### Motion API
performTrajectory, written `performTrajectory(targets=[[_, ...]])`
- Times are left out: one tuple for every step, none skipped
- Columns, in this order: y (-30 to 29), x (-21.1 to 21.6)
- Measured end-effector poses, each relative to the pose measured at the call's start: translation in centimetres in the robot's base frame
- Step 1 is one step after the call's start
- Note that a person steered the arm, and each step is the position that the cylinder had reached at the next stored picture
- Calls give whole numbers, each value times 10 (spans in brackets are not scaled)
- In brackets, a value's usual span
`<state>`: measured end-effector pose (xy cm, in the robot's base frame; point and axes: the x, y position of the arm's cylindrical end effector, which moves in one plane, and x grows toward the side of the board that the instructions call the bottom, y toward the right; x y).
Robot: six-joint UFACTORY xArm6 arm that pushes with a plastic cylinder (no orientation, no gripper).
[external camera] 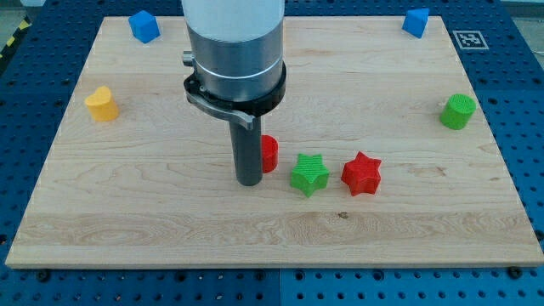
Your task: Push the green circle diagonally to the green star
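Observation:
The green circle (459,111) is a short cylinder near the board's right edge. The green star (309,174) lies near the board's middle, below centre. My tip (249,182) rests on the board to the left of the green star, far left of the green circle. A red block (269,154) sits right behind the rod, partly hidden by it, its shape unclear. A red star (362,173) lies just right of the green star.
A yellow block (102,104) sits near the left edge. A blue block (144,25) is at the top left and another blue block (416,21) at the top right. The wooden board (170,229) ends on all sides against a blue perforated table.

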<state>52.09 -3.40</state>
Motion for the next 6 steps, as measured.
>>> performTrajectory(targets=[[0, -1], [0, -4], [0, -5], [-2, -5], [-40, -5], [-87, -7]])
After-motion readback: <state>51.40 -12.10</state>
